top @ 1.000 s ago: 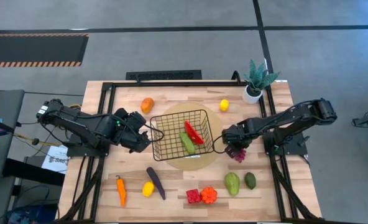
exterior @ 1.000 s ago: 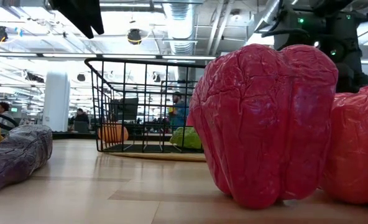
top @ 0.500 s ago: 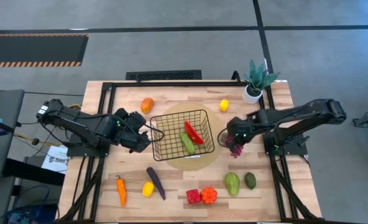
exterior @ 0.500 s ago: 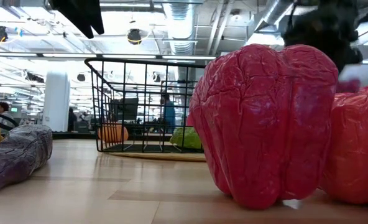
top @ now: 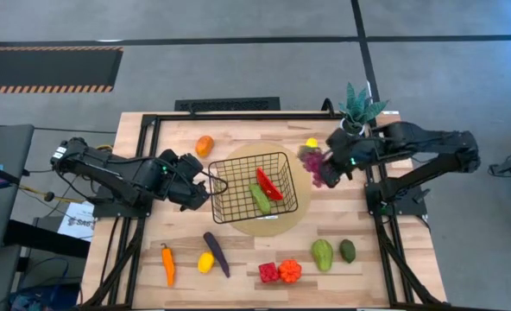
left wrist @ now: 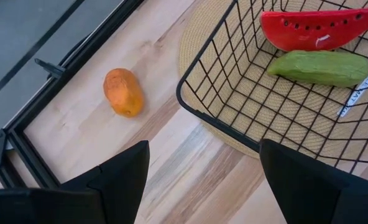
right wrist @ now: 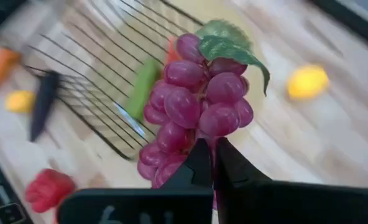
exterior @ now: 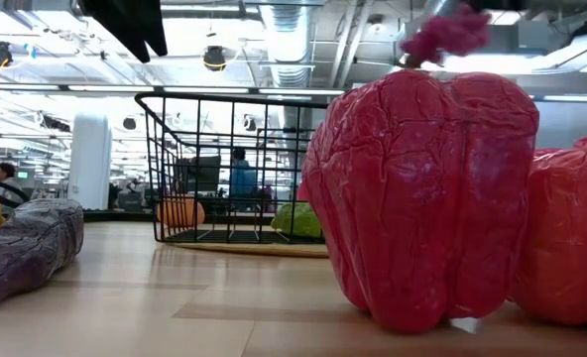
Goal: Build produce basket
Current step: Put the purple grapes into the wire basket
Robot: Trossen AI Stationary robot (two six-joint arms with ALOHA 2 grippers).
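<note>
The black wire basket (top: 255, 186) stands on a round tan mat (top: 294, 216), with a watermelon slice (left wrist: 321, 28) and a long green piece (left wrist: 317, 67) inside. A purple grape bunch (right wrist: 196, 106) with a green leaf is in the air, right of the basket (right wrist: 97, 93), and my right gripper (right wrist: 212, 155) is shut on it. In the low view the grapes (exterior: 447, 32) show high above the red pepper (exterior: 427, 188). My left gripper (left wrist: 202, 180) stands open just left of the basket's far-left corner. My right gripper pinches the grape bunch between its two fingertips (right wrist: 199, 155), on grapes at the end away from the leaf (right wrist: 199, 134). The fingers slant down from the table's right side. The bunch (top: 312, 158) is lifted clear of the table and sticks out beyond the fingertips.
A potted plant (top: 357, 108) and a lemon (top: 312, 145) are at the far right, and an orange fruit (top: 204, 145) at the far left. Along the near edge lie a carrot (top: 167, 263), lemon (top: 205, 262), eggplant (top: 216, 253), two peppers (top: 280, 271) and two avocados (top: 333, 253).
My right gripper has risen from the table right of the mat and gone toward the far edge, tipping less steeply. The grape bunch has come up with it, lifted clear of the table. The left arm has kept still.
</note>
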